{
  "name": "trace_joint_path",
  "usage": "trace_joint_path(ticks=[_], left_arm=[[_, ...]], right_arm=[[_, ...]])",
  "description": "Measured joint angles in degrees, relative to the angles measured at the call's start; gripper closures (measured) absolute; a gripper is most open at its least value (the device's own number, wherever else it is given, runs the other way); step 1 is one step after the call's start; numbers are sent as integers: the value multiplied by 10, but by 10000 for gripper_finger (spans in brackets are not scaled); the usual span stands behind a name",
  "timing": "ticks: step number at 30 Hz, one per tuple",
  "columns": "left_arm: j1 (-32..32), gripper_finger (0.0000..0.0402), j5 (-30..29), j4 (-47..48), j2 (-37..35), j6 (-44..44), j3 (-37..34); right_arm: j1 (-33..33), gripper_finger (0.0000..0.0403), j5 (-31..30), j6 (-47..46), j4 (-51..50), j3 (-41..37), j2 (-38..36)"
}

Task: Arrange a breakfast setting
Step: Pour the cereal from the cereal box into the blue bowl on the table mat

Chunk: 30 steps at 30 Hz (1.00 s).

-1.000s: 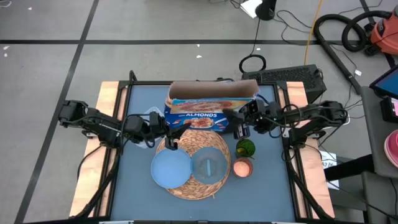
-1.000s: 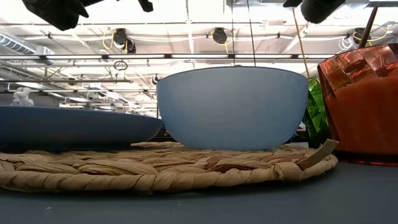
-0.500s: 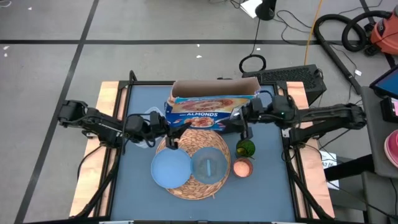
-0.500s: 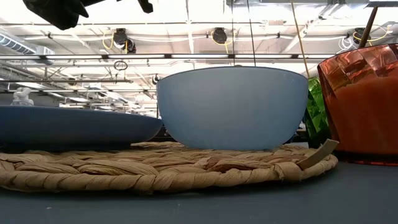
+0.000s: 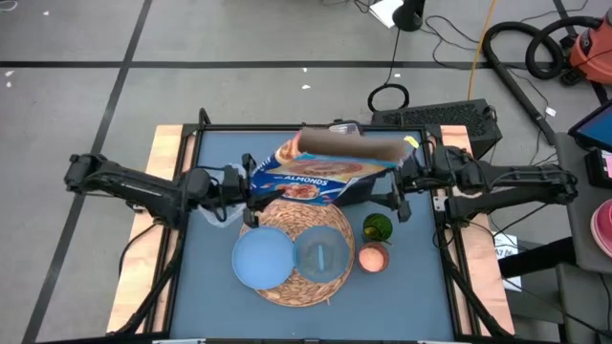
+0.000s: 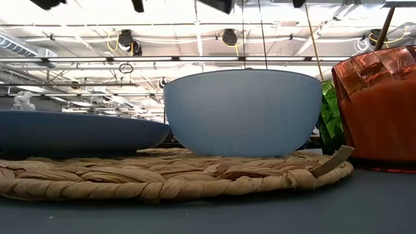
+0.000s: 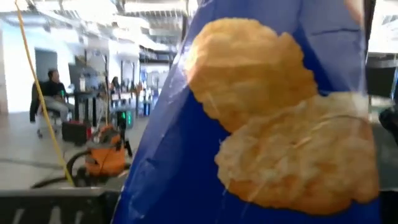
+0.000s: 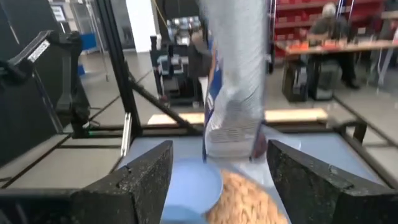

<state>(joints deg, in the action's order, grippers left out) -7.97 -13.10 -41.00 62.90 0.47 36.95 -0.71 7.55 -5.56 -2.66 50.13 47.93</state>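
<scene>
The left claw (image 5: 241,187) clamps the blue cardboard cereal box (image 5: 320,172), tilting it above the round woven straw mat (image 5: 304,244), apparently to pour. The right claw (image 5: 400,196), fingers apart, hovers just beside the box's far end. Mid-bench, the light-blue plate (image 5: 260,260) and light-blue bowl (image 5: 321,255) wait; a green object (image 5: 379,227) and orange-pink cup (image 5: 374,257) crowd the mat's right edge.
</scene>
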Motion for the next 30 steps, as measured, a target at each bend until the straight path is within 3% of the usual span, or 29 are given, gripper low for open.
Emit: trace_joint_path(ticks=[7, 17, 22, 30], left_arm=[[0, 206, 14, 209, -112, -32, 0], [0, 206, 88, 430, -233, -106, 0], [0, 206, 114, 514, -267, -145, -1], [0, 206, 174, 570, -300, -172, -1]], right_arm=[[0, 149, 0, -33, -88, 0, -15], [0, 149, -1, -43, -169, 0, -15], [0, 149, -2, -43, -167, 0, -15], [0, 149, -3, -43, -157, 0, -15]])
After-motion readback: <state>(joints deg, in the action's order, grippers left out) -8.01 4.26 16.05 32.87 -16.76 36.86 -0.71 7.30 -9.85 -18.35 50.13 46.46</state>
